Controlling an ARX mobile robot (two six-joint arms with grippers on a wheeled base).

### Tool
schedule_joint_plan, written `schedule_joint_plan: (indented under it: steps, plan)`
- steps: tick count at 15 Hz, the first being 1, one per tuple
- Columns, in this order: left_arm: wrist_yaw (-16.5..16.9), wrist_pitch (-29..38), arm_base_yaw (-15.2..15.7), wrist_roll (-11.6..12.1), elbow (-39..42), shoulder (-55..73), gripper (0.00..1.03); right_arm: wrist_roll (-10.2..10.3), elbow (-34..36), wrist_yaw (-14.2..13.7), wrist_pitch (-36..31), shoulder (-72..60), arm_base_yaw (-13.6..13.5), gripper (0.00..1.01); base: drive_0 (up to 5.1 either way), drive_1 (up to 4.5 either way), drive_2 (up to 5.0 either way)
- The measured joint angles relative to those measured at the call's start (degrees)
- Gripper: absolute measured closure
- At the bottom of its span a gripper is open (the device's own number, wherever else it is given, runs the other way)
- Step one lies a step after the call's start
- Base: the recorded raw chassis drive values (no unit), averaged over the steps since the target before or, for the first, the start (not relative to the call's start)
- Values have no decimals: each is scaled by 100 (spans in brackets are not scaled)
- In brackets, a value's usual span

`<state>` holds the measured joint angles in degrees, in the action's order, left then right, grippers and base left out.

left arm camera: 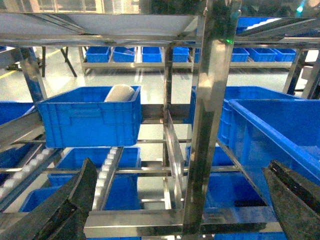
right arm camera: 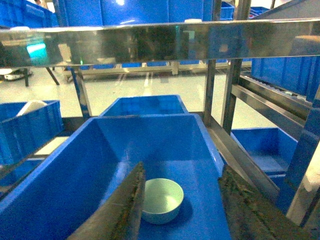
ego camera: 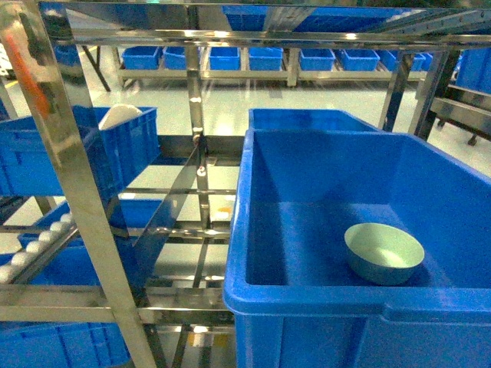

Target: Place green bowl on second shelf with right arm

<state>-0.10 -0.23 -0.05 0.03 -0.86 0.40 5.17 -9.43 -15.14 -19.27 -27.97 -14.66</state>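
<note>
The pale green bowl (ego camera: 383,253) sits upright on the floor of a large blue bin (ego camera: 291,192) at the right of the head view. In the right wrist view the green bowl (right arm camera: 162,200) lies below and between my right gripper's fingers, close to the left finger (right arm camera: 127,205). My right gripper (right arm camera: 182,169) is open and holds nothing, hovering over the bin (right arm camera: 75,170). A shelf tier of the steel rack (ego camera: 176,230), with flat rails and white rollers (ego camera: 34,249), lies left of the bin. My left gripper (left arm camera: 181,164) is open and empty in front of a rack upright (left arm camera: 207,125). Neither gripper shows in the head view.
A smaller blue bin (ego camera: 115,149) with a white domed object (ego camera: 119,115) stands on the rack at the left. A second bin (ego camera: 307,119) sits behind the large one. A steel crossbar (right arm camera: 160,42) runs overhead. More blue bins (ego camera: 268,57) line the far racks.
</note>
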Motion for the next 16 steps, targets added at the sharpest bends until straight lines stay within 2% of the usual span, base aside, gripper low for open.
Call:
schedule_joint_plan:
  steps: [1, 2, 3, 4, 5, 9, 10, 11, 16]
  plan:
    - [4, -2, 0, 0, 2, 2, 5, -236, 153, 208, 85, 181, 175, 64, 0, 0, 0]
    - [4, -2, 0, 0, 0, 2, 5, -474, 522, 844, 428, 870, 811, 99, 0, 0, 0]
    - [4, -2, 0, 0, 2, 2, 5, -485, 605, 1427, 560, 1056, 1342, 99, 0, 0, 0]
    - [-4, -2, 0, 0, 2, 2, 5, -483, 643, 1423, 629, 1169, 1521, 99, 0, 0, 0]
    - [4, 4, 0, 0, 0, 2, 5, -483, 669, 1521, 695, 1307, 1480, 99, 0, 0, 0]
    - [7, 2, 0, 0, 0, 2, 5, -483, 872, 1512, 907, 1775, 1467, 99, 0, 0, 0]
    - [4, -2, 0, 0, 2, 2, 5, -483, 863, 1515, 1217, 2002, 1467, 99, 0, 0, 0]
    - [-2, 0, 0, 0, 2, 2, 5, -485, 868, 1519, 1899, 2472, 1467, 99, 0, 0, 0]
    - [4, -4, 0, 0, 0, 2, 5, -485, 868, 1517, 1963, 2771, 1467, 99, 0, 0, 0]
